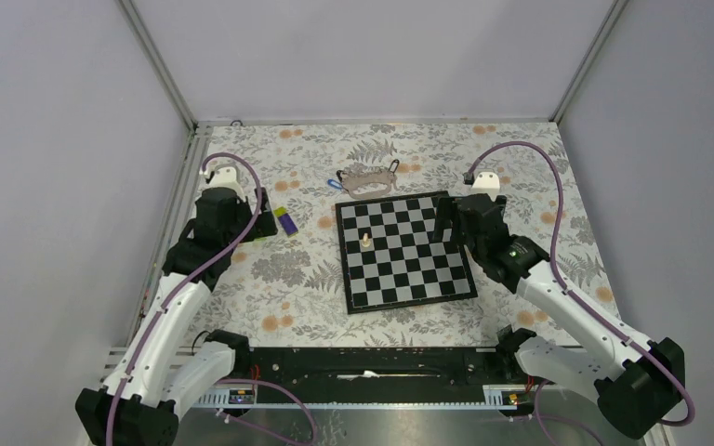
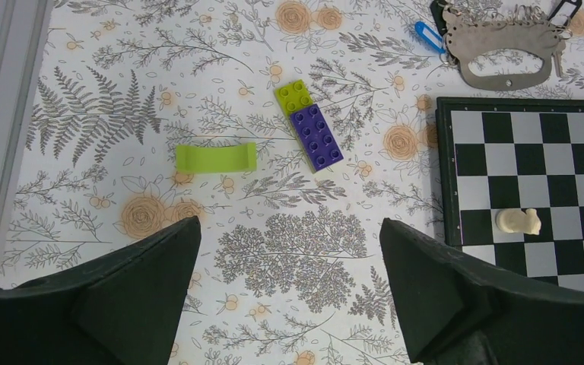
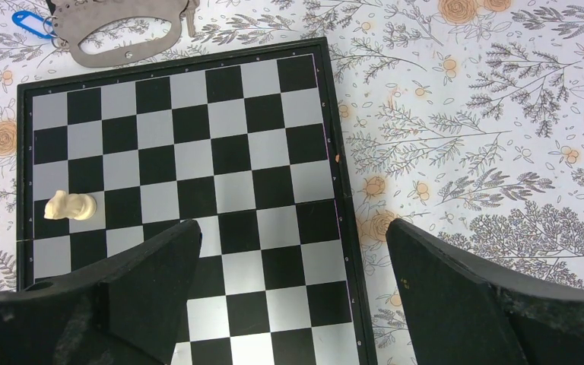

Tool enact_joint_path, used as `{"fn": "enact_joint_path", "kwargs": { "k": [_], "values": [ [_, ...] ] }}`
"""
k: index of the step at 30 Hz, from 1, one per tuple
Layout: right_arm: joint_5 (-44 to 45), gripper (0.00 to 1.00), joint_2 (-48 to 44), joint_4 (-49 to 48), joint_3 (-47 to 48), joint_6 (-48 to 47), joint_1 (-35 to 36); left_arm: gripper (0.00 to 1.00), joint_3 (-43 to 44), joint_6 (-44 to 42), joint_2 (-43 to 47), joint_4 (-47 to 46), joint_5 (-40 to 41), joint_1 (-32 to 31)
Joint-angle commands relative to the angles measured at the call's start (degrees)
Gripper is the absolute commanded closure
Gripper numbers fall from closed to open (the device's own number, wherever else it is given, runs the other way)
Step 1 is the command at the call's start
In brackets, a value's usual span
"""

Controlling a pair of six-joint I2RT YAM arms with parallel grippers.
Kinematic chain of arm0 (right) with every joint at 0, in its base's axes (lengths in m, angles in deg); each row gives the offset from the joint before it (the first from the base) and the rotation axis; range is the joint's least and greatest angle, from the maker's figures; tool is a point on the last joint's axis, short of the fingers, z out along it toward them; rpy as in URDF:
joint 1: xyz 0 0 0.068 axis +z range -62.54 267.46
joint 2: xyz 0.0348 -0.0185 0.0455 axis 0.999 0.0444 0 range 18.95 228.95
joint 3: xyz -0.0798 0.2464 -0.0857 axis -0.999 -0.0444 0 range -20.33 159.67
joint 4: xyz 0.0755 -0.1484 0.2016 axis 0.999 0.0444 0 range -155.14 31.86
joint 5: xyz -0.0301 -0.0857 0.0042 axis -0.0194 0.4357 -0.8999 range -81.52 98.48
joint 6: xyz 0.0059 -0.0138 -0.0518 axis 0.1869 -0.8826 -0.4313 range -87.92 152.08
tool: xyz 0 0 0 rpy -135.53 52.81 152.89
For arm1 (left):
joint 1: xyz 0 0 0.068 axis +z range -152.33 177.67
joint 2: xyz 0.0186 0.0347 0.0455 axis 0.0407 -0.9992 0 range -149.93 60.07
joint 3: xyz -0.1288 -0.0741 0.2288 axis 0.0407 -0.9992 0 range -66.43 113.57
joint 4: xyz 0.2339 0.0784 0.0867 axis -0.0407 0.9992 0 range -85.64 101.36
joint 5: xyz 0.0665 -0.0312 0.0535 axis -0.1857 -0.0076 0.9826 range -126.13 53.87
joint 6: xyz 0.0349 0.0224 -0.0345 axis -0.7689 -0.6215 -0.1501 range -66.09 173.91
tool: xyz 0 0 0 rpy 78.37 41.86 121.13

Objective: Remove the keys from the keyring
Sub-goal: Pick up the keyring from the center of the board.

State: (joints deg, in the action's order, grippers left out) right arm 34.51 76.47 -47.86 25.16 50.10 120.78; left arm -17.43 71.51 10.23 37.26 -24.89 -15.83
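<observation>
No step is judged done: the keys (image 2: pixel 559 47) are seen attached to the keyring (image 1: pixel 369 179), which lies on the counter (image 1: pixel 288 297) just beyond the far edge of the chessboard (image 1: pixel 404 251). Both arms' jaws are held spread and empty, well apart from it. The counter is floral-patterned and enclosed by plain grey walls (image 1: pixel 56 139).

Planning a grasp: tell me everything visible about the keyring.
The keyring is a flat grey-brown plate with a handle cut-out, metal-looking, with a small rivet in its near band. A blue carabiner sits at its left end and metal rings crowd its far edge. It lies flat on the floral table, just beyond the chessboard, not touching it.
</observation>
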Motion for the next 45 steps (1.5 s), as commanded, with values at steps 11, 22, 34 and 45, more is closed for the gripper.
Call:
{"fn": "enact_joint_path", "kwargs": {
  "k": [11, 22, 34, 45],
  "values": [
    [-4.0, 0.00, 2.2, -2.9, 1.9, 3.3, 0.2, 0.01, 3.6, 4.2, 0.5, -5.4, 6.7, 0.1],
    [-9.8, 0.14, 27.9, -3.3, 22.1, 1.9, 0.0, 0.01, 1.5, 3.4, -1.9, -5.5, 1.4, 0.2],
    [-12.6, 0.48, 62.0, 0.8, 51.2, 3.0, -5.8, 0.01, 0.9, 3.4, 0.6, -5.5, 2.9, 0.1],
    [-22.5, 0.38, 74.7, 0.8, 64.8, 7.2, -12.6, 0.01, 0.9, 3.4, 0.3, -5.5, 1.7, 0.2]
  ]
}}
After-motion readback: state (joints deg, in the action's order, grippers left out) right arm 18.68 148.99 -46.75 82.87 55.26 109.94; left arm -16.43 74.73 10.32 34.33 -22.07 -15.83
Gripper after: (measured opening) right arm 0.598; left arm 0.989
